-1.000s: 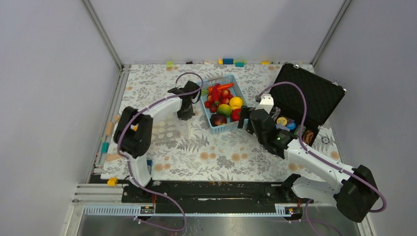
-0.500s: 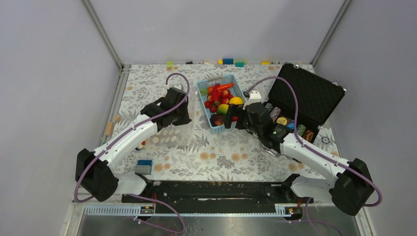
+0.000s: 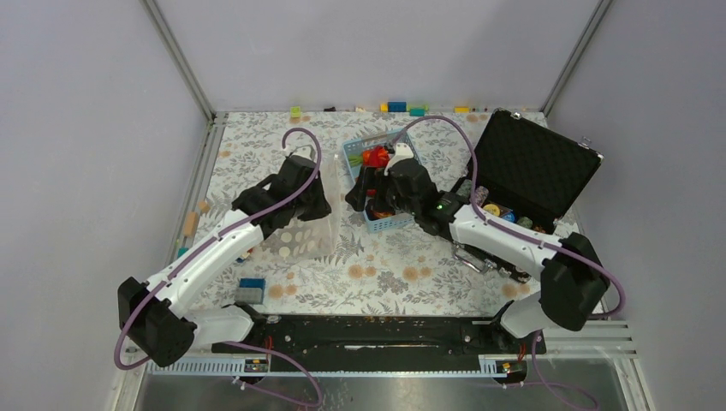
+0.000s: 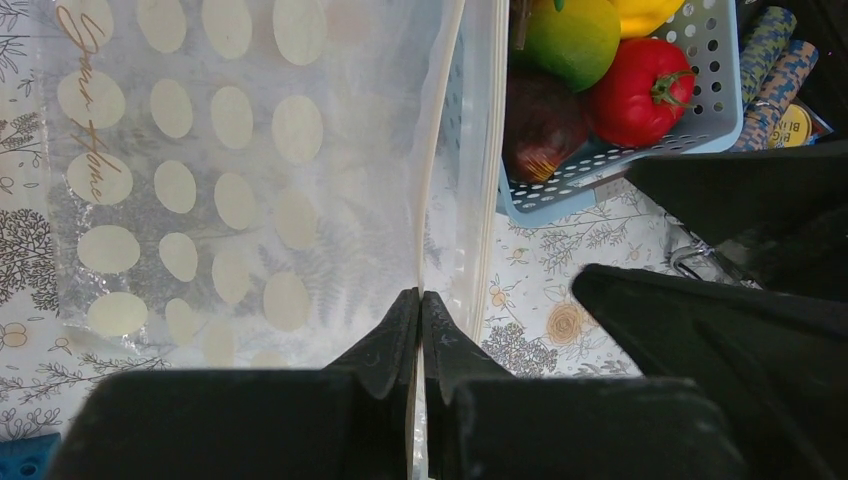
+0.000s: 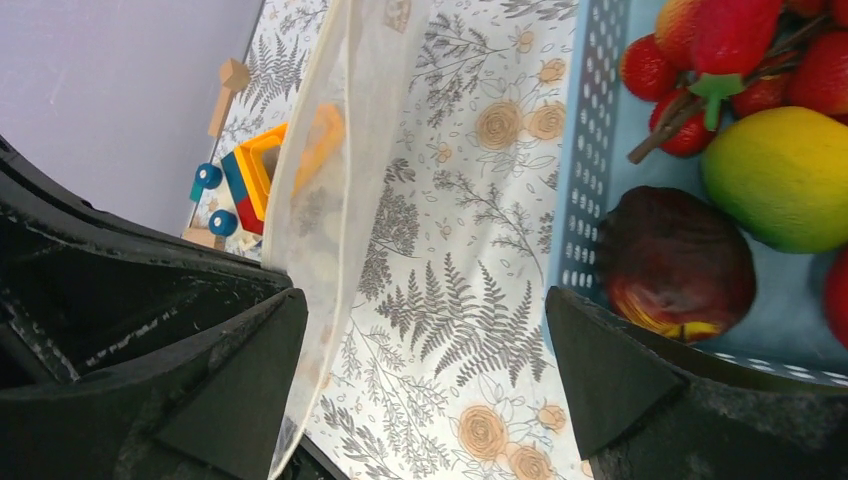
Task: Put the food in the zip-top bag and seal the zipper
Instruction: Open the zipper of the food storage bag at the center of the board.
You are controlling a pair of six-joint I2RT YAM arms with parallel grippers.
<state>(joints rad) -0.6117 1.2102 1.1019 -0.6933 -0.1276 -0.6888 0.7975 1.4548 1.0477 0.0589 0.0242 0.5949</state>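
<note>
From overhead I see the zip-top bag [image 3: 301,238] on the left half of the floral table [image 3: 385,274]. It is clear, printed with white dots, and its upper part is lifted. My left gripper [image 3: 308,208] is at its top edge. The right gripper [image 3: 360,190] reaches across to the near-left corner of the blue basket [image 3: 389,223]. Red food [image 3: 374,157] shows at the basket's far end. The open black case [image 3: 535,167] lies to the right.

On the left wrist camera, my fingers are pinched tight on one thin layer of the bag's mouth, with no gap between them. The dotted film spreads out to the left over the tablecloth and carries a line of gold script lettering. The zipper [image 4: 487,150] runs as a whitish band just beside the pinched layer, and the two sides stand apart, so the bag is unsealed. Past it, the basket holds a red tomato [image 4: 640,90], a green-yellow fruit [image 4: 570,35] and a dark red fruit [image 4: 540,120]. Glittery chip stacks [image 4: 770,50] lie beyond the basket.

On the right wrist camera, my jaws are spread wide and hold nothing. The bag hangs edge-on, translucent and limp, close to the left finger. The basket wall is near the right finger, with strawberries [image 5: 730,40] inside. Toy blocks [image 5: 240,170] lie on the table behind the bag.
</note>
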